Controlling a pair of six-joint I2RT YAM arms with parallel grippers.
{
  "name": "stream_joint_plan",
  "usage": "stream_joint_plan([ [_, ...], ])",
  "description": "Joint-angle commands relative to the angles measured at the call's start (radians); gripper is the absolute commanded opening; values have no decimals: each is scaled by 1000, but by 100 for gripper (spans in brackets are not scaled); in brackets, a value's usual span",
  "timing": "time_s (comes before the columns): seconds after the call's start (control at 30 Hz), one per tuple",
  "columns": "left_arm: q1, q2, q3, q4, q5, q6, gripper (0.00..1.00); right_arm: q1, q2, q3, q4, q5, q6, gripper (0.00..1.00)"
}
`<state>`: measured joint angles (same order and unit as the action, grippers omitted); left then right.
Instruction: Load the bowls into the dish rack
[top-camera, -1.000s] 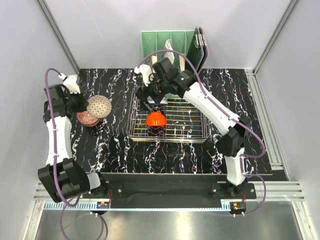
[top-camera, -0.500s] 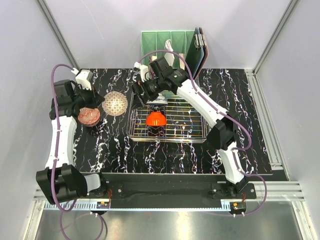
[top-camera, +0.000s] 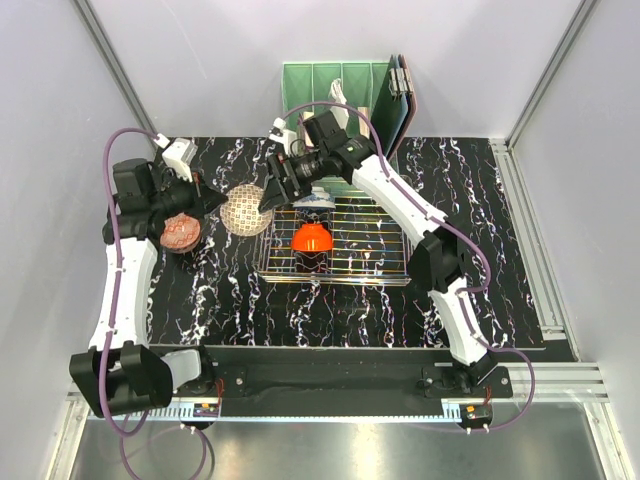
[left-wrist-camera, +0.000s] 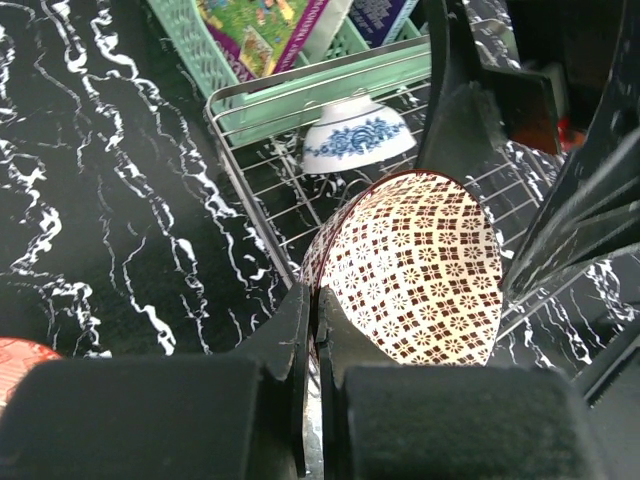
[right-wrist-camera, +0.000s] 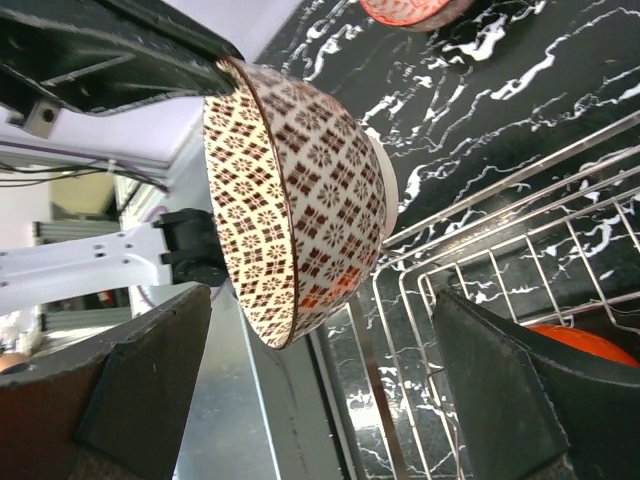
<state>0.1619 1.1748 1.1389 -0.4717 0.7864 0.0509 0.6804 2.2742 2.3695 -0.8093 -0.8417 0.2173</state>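
My left gripper (top-camera: 222, 203) is shut on the rim of the cream lattice bowl (top-camera: 246, 208), held tilted on edge at the left end of the chrome dish rack (top-camera: 380, 262). In the left wrist view the fingers (left-wrist-camera: 300, 330) pinch the bowl's wall (left-wrist-camera: 420, 270). My right gripper (top-camera: 271, 194) stands open with the lattice bowl (right-wrist-camera: 290, 190) between its wide-spread fingers (right-wrist-camera: 150, 380), apart from both. An orange-red bowl (top-camera: 312, 238) and a white-blue bowl (top-camera: 318, 203) sit in the rack. A pink-red bowl (top-camera: 180, 232) rests on the table at left.
A green slotted organizer (top-camera: 335, 85) holding books stands behind the rack, with a dark folder (top-camera: 400, 95) leaning at its right. The black marbled table (top-camera: 480, 200) ends at metal rails on the right and near sides.
The left arm carried the lattice bowl rightward from beside the pink-red bowl to the rack's left end. The right gripper swung left from above the rack to straddle the bowl.
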Motion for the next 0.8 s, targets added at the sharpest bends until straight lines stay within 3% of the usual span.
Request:
stream_joint_plan([
  [0.0,-5,-40,47,85,115,-26,0,-30,18,59,64,-137,50,100],
  [0.23,-4,-49,35,114,174,-43,0,-51,57,73,105,-266,99,100],
  [0.77,-7,-55,1,188,252,-112,0,-53,100,86,163,-364,157,100],
])
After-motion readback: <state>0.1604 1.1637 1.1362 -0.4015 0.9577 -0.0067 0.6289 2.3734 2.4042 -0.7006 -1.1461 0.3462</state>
